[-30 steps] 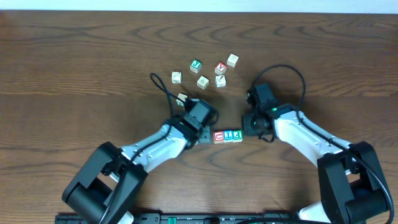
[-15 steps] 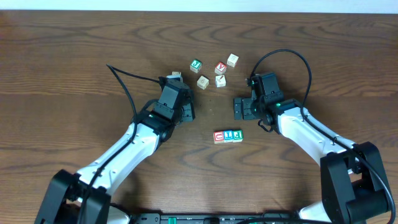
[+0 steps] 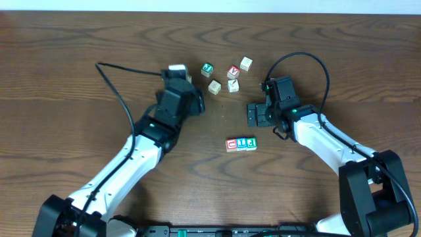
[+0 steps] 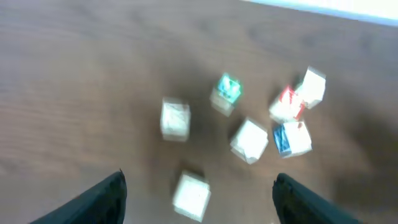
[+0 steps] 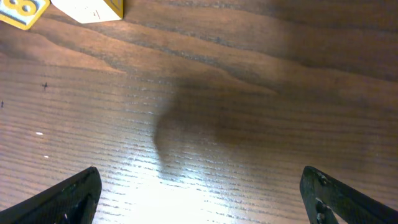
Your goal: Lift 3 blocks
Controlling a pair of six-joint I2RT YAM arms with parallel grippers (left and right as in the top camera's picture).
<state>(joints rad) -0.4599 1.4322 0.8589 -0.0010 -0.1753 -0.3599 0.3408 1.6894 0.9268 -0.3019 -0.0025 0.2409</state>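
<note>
The 3 blocks lie in a touching row on the table: red-faced point(image 3: 231, 145), blue-faced point(image 3: 242, 143) and teal-green-faced point(image 3: 251, 142). Neither gripper touches them. My left gripper point(image 3: 195, 103) is up and to the left of the row, open. In its blurred wrist view the left gripper point(image 4: 198, 202) has a pale cube point(image 4: 191, 195) on the table between its spread fingers. My right gripper point(image 3: 253, 114) hovers just above and right of the row, open. The right wrist view shows the right gripper point(image 5: 202, 196) over bare wood.
A loose cluster sits at the back: a green-faced cube point(image 3: 207, 68), a red V cube point(image 3: 233, 71) and pale cubes point(image 3: 246, 63), point(image 3: 214, 86), point(image 3: 233, 85). Two cube edges point(image 5: 87, 9) show at the top left of the right wrist view. A black cable point(image 3: 125, 69) trails left.
Both grippers opened and drew back from the ends of the row. The left arm swung up and left toward the back cluster. The row stayed on the table.
</note>
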